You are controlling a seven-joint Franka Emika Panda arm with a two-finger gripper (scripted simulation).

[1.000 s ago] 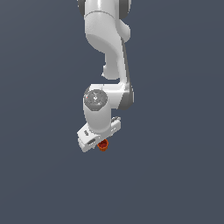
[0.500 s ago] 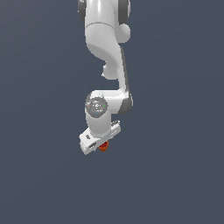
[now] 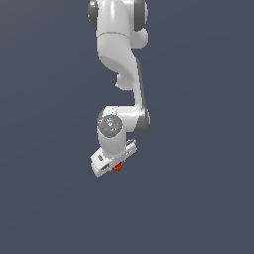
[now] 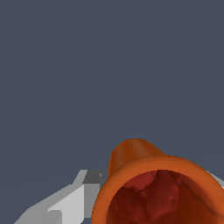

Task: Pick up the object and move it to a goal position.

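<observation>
My arm: I come down from the top of the exterior view, white links bending to a wrist that tilts toward the exterior view's left.
My gripper [image 3: 113, 166]: open around the cup, one grey-white finger [image 4: 72, 199] close to its side just below the rim.
Cup [image 3: 117, 167]: small, orange-red, tucked under my hand and mostly hidden by it in the exterior view.
Cup's axis: in the wrist view the cup [image 4: 153, 183] has its round rim and dark hollow facing my wrist camera, the narrower closed end pointing away, along my fingers.
Surroundings: plain dark blue-grey all around; I cannot tell floor from wall.
</observation>
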